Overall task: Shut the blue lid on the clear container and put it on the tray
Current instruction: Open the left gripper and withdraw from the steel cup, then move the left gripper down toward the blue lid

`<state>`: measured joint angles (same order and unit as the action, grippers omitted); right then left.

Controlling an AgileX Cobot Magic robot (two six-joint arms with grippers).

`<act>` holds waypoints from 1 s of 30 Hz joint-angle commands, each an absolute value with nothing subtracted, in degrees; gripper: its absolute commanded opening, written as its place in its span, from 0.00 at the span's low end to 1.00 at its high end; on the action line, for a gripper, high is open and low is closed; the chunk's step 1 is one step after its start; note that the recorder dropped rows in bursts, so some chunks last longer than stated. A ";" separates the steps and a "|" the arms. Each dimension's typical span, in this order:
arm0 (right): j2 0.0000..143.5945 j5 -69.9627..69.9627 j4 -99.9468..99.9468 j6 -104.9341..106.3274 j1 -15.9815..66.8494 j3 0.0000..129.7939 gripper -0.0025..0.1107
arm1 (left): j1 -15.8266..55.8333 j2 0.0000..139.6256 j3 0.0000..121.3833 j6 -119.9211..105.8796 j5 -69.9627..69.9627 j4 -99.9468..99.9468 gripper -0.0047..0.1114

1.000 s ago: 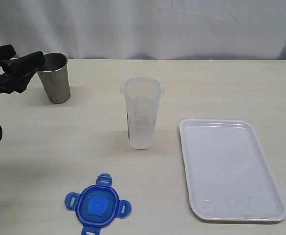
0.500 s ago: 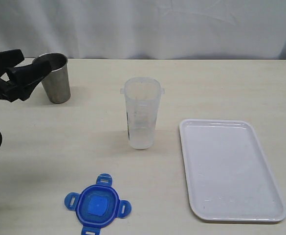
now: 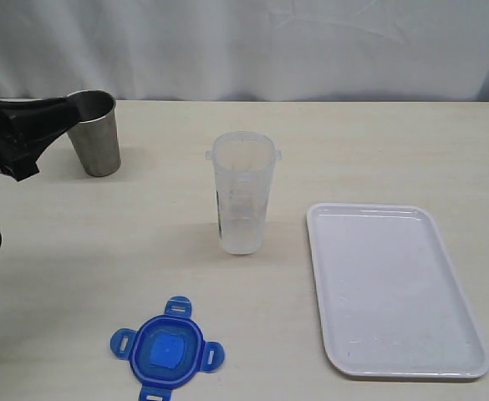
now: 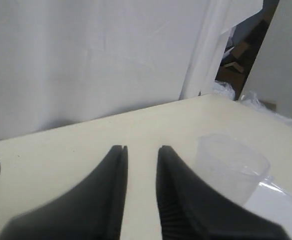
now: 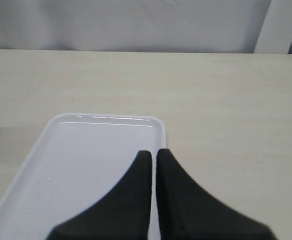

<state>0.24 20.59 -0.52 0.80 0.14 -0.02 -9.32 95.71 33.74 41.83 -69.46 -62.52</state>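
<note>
Exterior view: left gripper (image 3: 67,104) nearly closed, empty, in the air in front of steel cup (image 3: 94,132), clear of it. Right gripper (image 5: 154,154) closed, empty. Blue lid (image 3: 168,351) near-left; clear container (image 3: 242,192) centre; tray (image 3: 394,288) right.

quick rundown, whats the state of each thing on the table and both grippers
clear container: upright, open, no lid
blue lid: flat on the table, apart from the container
tray: bare
steel cup: upright
left gripper: narrow gap, holding nothing
right gripper: shut, empty, off the near side of the tray
</note>
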 commanded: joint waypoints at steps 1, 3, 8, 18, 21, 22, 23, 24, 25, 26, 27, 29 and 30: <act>0.00 19.95 -0.40 0.84 -0.22 0.00 0.06 | -9.31 95.36 34.17 49.19 -68.95 -65.91 0.27; 0.00 19.95 -0.40 0.84 -0.22 0.00 0.06 | -9.31 95.36 36.35 52.38 -65.06 -70.52 0.27; 0.00 19.95 -0.40 0.84 -0.22 0.00 0.06 | -6.62 94.98 44.59 73.24 -45.35 -88.51 0.34; 0.00 19.95 -0.40 0.84 -0.22 0.00 0.06 | 3.51 94.98 45.79 88.98 -43.00 -99.95 0.35; 0.00 19.95 -0.40 0.84 -0.22 0.00 0.06 | 5.83 94.85 45.75 86.62 -36.86 -99.95 0.35; 0.00 19.95 -0.40 0.84 -0.22 0.00 0.06 | 6.60 94.48 45.90 86.59 -31.26 -99.95 0.35; 0.00 19.95 -0.40 0.84 -0.22 0.00 0.06 | 7.44 94.24 45.90 86.59 -25.84 -99.95 0.35; 0.00 19.95 -0.40 0.84 -0.22 0.00 0.06 | 8.28 93.52 45.90 86.59 -17.17 -99.95 0.35; 0.00 19.95 -0.40 0.84 -0.22 0.00 0.06 | 9.19 93.00 45.90 86.59 -11.34 -99.95 0.35; 0.00 19.95 -0.40 0.84 -0.22 0.00 0.06 | 9.84 92.52 45.90 87.03 -5.56 -99.95 0.35; 0.00 19.95 -0.40 0.84 -0.22 0.00 0.06 | 10.72 91.66 45.90 88.44 2.66 -99.95 0.35; 0.00 19.95 -0.40 0.84 -0.22 0.00 0.06 | 11.38 90.17 45.90 87.71 8.45 -99.95 0.35; 0.00 19.95 -0.40 0.84 -0.22 0.00 0.06 | 11.38 89.39 45.90 86.33 8.93 -98.71 0.35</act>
<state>0.24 20.59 -0.52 0.80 0.14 -0.02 10.41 91.62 46.06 87.40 1.22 -100.55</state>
